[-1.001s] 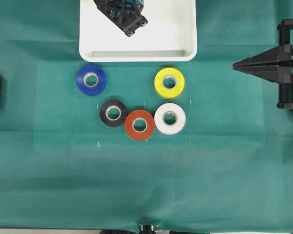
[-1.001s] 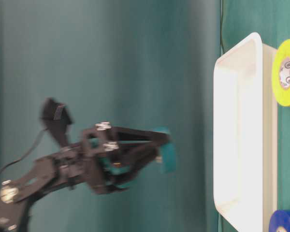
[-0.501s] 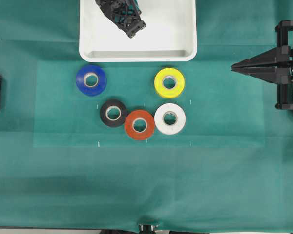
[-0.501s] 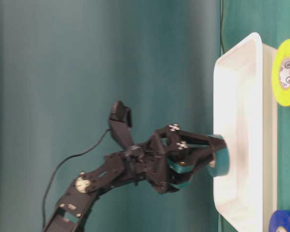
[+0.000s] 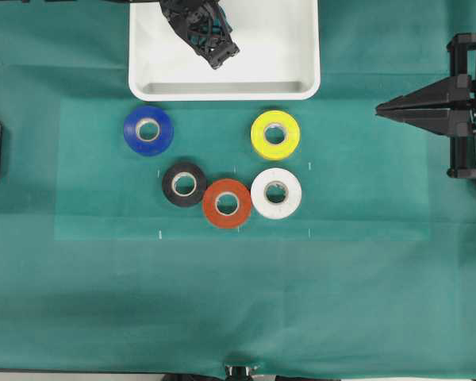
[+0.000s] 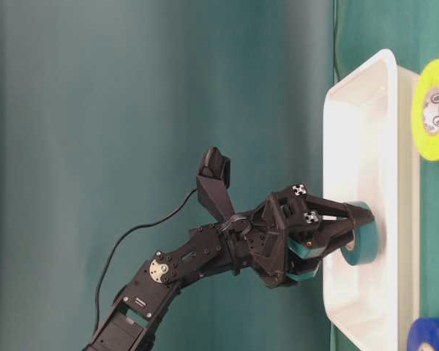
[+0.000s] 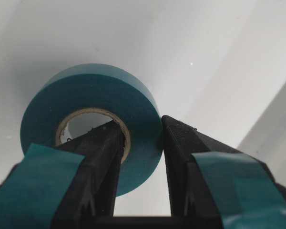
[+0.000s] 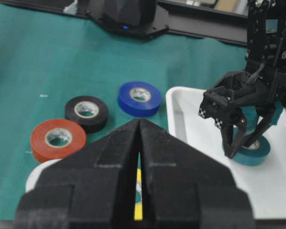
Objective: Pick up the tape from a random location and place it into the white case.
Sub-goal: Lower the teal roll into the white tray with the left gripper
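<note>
Lowering the tape [image 8: 251, 152], pinched through its wall by the left gripper [image 8: 239, 148] with one finger inside the core, flat onto the floor of the white case [image 8: 181, 119] before releasing, well inside its rim.

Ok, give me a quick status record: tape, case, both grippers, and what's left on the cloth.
tape: teal roll, inside the white case, low over its floor; contact unclear
left gripper: shut on the tape, one finger through the core
right gripper: shut, parked aside
other rolls on cloth: blue, black, red, white, yellow
</note>
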Motion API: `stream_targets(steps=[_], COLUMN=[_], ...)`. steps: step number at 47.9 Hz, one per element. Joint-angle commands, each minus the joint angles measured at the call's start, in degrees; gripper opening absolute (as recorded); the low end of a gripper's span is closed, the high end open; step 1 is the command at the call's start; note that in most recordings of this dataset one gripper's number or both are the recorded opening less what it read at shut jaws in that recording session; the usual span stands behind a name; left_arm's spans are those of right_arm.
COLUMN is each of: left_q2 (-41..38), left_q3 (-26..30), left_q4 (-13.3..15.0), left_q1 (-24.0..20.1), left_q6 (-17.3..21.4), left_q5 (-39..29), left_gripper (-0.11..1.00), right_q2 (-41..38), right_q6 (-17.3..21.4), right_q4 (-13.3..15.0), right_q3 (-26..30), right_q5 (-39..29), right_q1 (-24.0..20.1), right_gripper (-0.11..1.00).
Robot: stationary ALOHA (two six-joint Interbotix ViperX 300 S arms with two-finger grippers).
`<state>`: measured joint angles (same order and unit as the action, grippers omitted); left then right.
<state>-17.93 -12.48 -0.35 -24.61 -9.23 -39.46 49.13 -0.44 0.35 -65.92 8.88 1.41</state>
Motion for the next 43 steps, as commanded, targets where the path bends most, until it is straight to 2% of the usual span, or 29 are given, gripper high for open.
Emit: stream_targets(steps=[1,4,6,16,19,43], left_q2=[1.3,1.3,1.3,1.4,1.4,4.7], left_q3=[0.6,0.6,0.6,0.5,0.5,1.8], left_q4=[0.2,0.2,0.1,0.2,0.2,0.4], left_q1=[0.1,0.1,0.2,0.3,0.3,0.7], left_q6=[0.1,-0.2,-0.2,-0.2,-0.3,-0.4], left_q5=[-0.1,-0.2,0.0,0.5,0.5,-2.8], left_gripper=[0.21,0.22,0.28,0.88,0.97,0.99], right_q2=[-0.3,-0.3,-0.2,-0.3,-0.3,-0.3], right_q6=[0.0,0.0,0.0,0.2,0.2,0.2], right_q4=[0.0,0.0,0.0,0.0,0.0,0.0], right_q3=[0.6,0.5,0.6,0.6,0.6,0.7], right_q5=[0.4,0.4,0.4,0.4,0.4,0.2], right_q1=[0.0,0.0,0.1,0.0,0.1,0.0], right_gripper=[0.00,0.00,0.00,0.00,0.00,0.00])
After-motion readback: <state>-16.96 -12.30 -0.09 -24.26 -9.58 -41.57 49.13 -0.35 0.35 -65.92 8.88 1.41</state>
